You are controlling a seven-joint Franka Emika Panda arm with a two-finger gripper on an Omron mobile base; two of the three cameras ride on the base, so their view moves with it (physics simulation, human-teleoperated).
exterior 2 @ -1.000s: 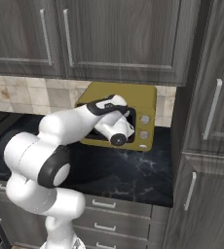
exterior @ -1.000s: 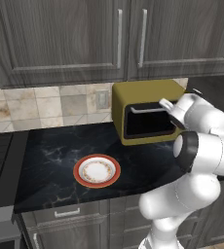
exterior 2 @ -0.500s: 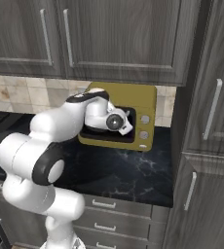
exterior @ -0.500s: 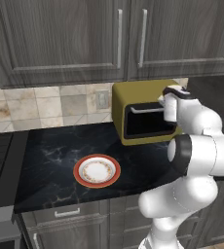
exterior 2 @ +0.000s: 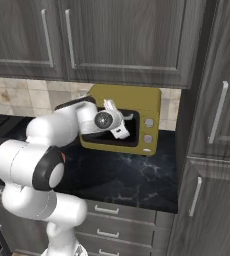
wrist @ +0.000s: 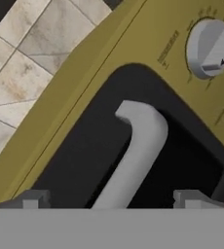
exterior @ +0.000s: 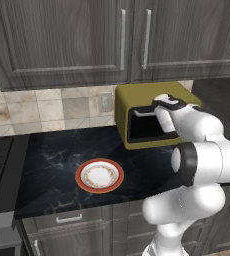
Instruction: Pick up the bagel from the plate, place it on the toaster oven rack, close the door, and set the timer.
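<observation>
The white arm's gripper (wrist: 111,202) hangs at the front of the olive-yellow toaster oven (exterior: 137,95), its two light grey fingertips (wrist: 33,198) spread wide apart, one on either side of the silver bar handle (wrist: 136,151) and closed on nothing. Whether either tip grazes the handle cannot be told. The handle runs up between the tips and bends over the dark glass of the door (wrist: 84,160), which sits shut in the oven's front. A grey knob (wrist: 211,46) stands on the oven's control panel, beside the door (a second knob just shows at the picture's edge below it).

From the right base view, the hand (exterior 2: 109,122) is pressed close to the oven's face, leaving little room between wrist and door. The oven stands at the back of the black marble counter (exterior: 52,160), against the tiled wall (exterior: 47,107) and under the grey cabinets (exterior: 87,40).

The white plate (exterior: 100,175) with its orange-red rim lies well to the oven's left, nearer the counter's front edge, with open counter all round it. The bagel cannot be made out, and the rack is hidden behind the dark glass.
</observation>
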